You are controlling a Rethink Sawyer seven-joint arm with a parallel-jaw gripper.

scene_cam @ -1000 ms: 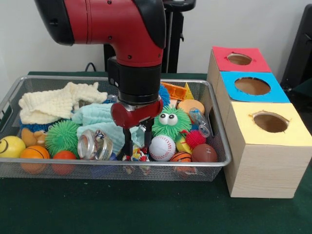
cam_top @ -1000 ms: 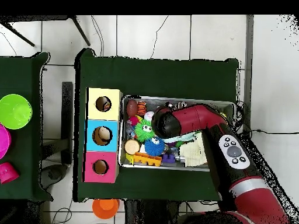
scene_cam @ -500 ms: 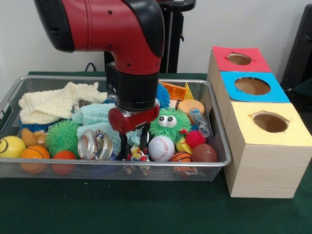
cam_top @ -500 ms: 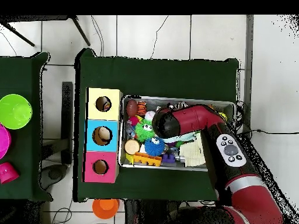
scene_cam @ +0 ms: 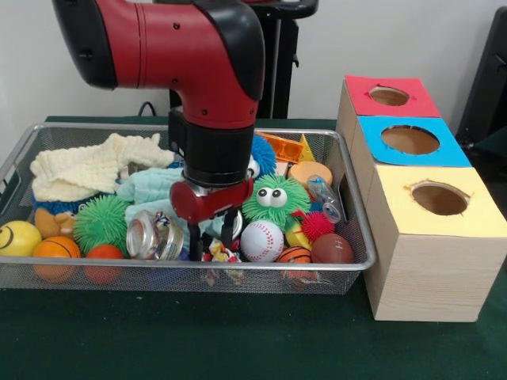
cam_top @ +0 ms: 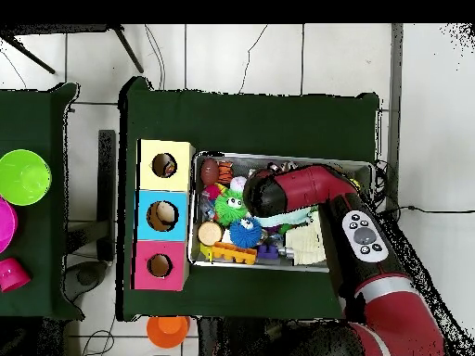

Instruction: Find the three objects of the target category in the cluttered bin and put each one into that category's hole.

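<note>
Down at the wire mesh bin's point(scene_cam: 32, 273) front wall, about six o'clock, your black two-finger gripper point(scene_cam: 212, 237) is spread over a small crinkly colourful toy point(scene_cam: 219, 253). It looks light and slippery, so pinch its middle. No writing can be read. At three o'clock waits the wooden box with three coloured holes point(scene_cam: 428, 237).

Green table point(scene_cam: 238, 340) with mesh bin point(scene_cam: 32, 277) beside three-hole wooden box point(scene_cam: 428, 269).

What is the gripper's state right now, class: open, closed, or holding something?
Gripper: open, fingers lowered into the wire bin on either side of a small multicoloured toy, nothing held yet.
</note>
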